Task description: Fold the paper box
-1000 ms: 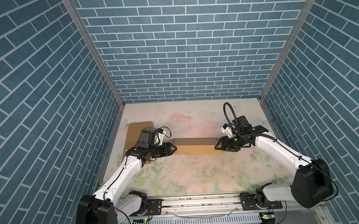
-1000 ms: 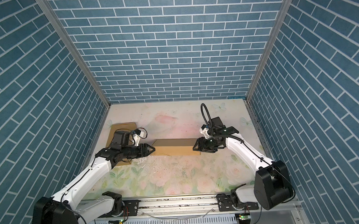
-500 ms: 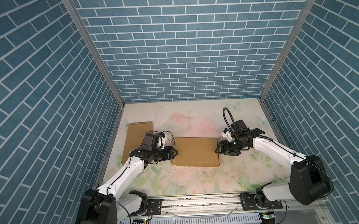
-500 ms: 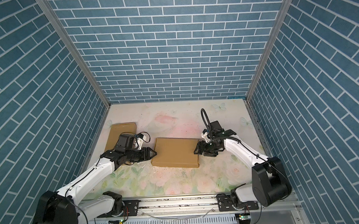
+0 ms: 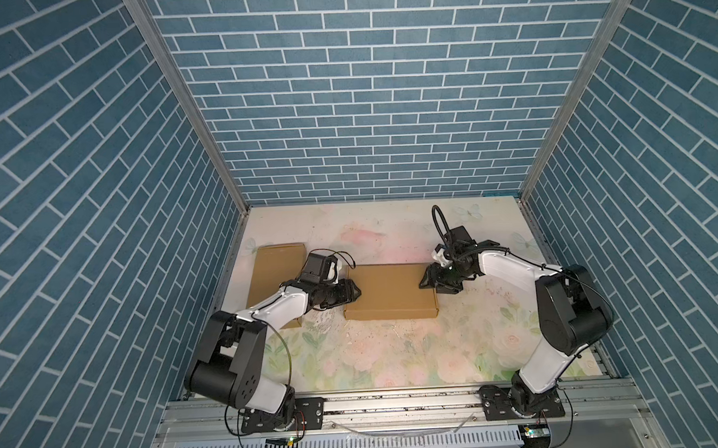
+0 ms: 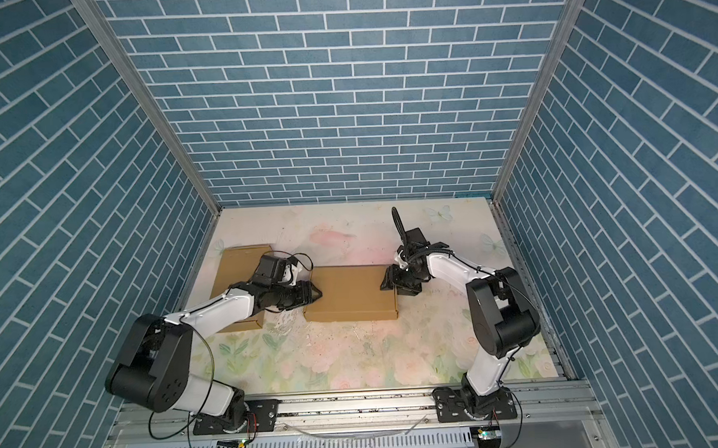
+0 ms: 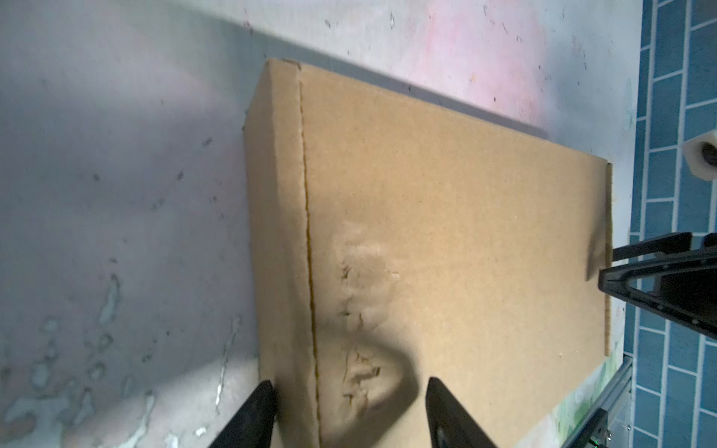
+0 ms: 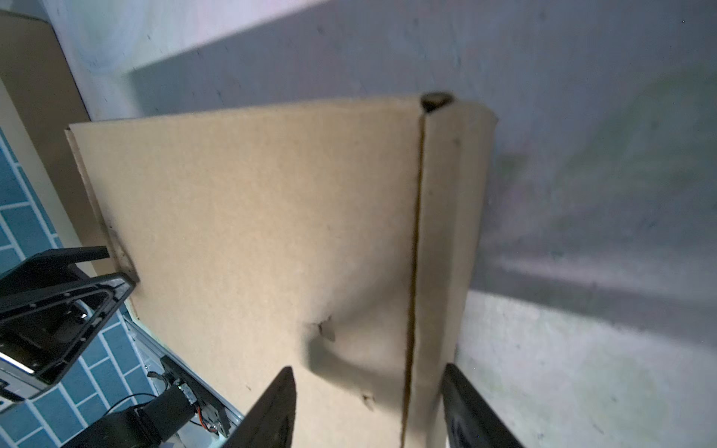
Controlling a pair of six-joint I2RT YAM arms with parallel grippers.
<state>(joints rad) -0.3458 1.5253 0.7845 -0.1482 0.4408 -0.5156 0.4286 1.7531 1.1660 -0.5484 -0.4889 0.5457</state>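
Observation:
The paper box (image 5: 389, 290) (image 6: 350, 294) is a closed, flat brown cardboard box lying in the middle of the table. My left gripper (image 5: 354, 295) (image 6: 316, 295) is at its left end. In the left wrist view the gripper (image 7: 349, 382) is open astride that end: one fingertip (image 7: 267, 384) is by the side wall's lower edge and the other hovers over the scuffed lid (image 7: 446, 232). My right gripper (image 5: 424, 281) (image 6: 385, 283) is at the right end. It is also open (image 8: 368, 367), with the lid (image 8: 252, 232) and side wall between its fingers.
A second flat brown cardboard piece (image 5: 274, 274) (image 6: 239, 276) lies at the left under my left arm. Blue brick walls enclose three sides. A metal rail (image 5: 398, 406) runs along the front edge. The floral table surface (image 5: 375, 357) is scuffed near the box.
A second ago the box stood on its long edge between both grippers. It has been tipped over and now lies flat, and both grippers have stayed at its ends.

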